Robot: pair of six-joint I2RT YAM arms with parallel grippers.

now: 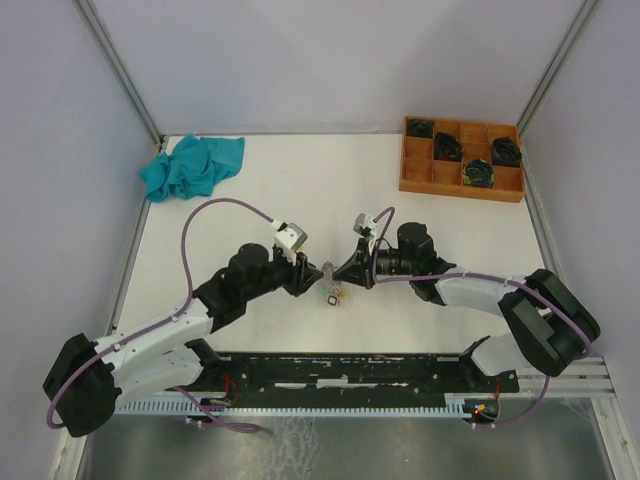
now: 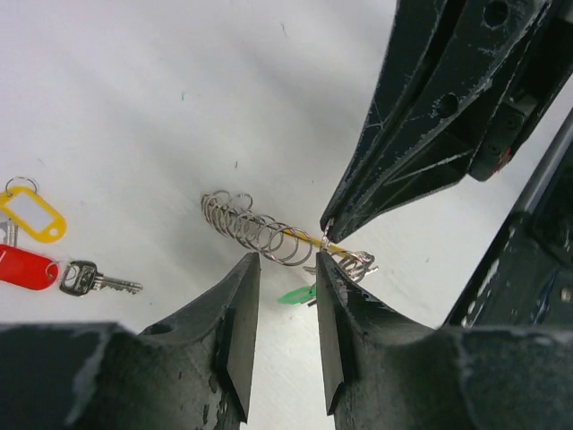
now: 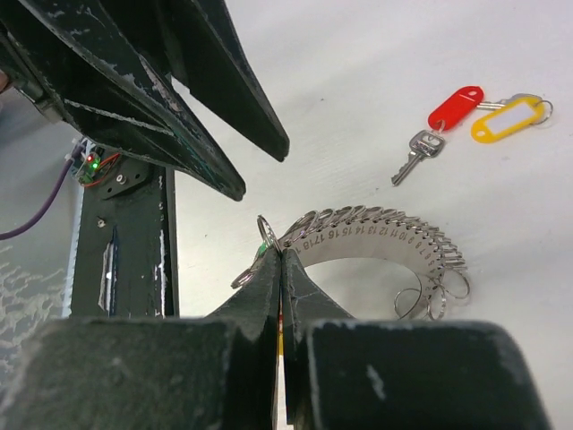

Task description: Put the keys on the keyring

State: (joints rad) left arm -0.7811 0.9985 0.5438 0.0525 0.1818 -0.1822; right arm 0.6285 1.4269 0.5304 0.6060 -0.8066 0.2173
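Note:
The keyring (image 2: 255, 228) is a curved silvery strip carrying a row of small wire rings (image 3: 385, 235), held up above the white table between both arms (image 1: 329, 270). My right gripper (image 3: 280, 253) is shut on one end of it, where a yellow strip and a green tag (image 2: 295, 294) show. My left gripper (image 2: 286, 260) is open just short of the rings, with nothing between its fingers. A key with a red tag (image 3: 454, 107) and a pale yellow tag (image 3: 507, 120) lie loose on the table beside the ring. From above, the loose keys (image 1: 336, 296) sit just behind the left gripper.
A teal cloth (image 1: 190, 167) lies at the back left. An orange compartment tray (image 1: 460, 190) with black round coils stands at the back right. A black rail (image 1: 350, 370) runs along the near edge between the arm bases.

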